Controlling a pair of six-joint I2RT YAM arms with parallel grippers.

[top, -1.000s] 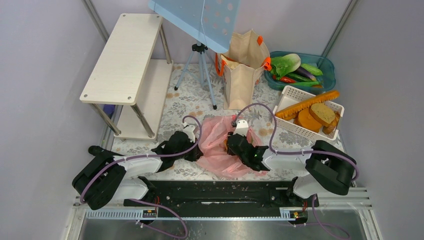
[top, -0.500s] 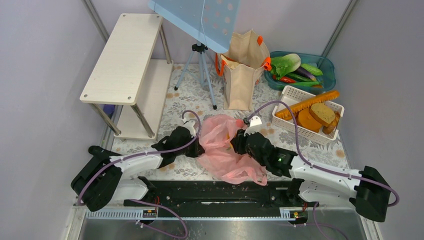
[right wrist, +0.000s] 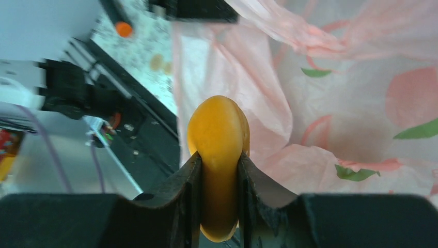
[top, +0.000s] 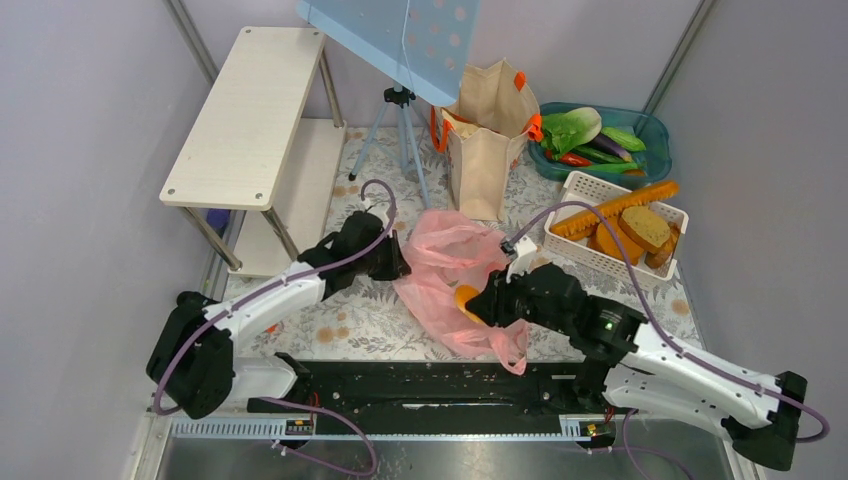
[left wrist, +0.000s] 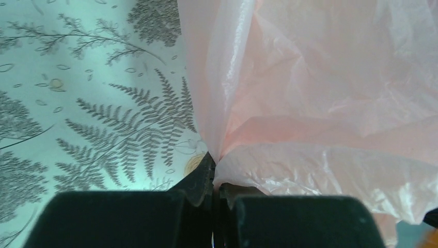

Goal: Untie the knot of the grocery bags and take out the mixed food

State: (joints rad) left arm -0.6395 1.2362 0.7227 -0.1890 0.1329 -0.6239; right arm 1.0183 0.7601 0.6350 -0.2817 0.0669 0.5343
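Now orange food piece [right wrist: 218, 155] lifted clear of pink bag [top: 445, 275].

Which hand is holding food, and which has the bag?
The right hand grips an orange-yellow food piece; the left hand pinches only the pink bag.

No legible text, label, brand, number or sign found in any view; the pink bag [top: 450, 275] carries printed fruit shapes only, apparently without lettering.

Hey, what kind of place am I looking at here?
Probably a robot test cell staged as a grocery unpacking corner: plain grey walls, a floral tablecloth, a pink plastic bag, and toy bread in a white basket.
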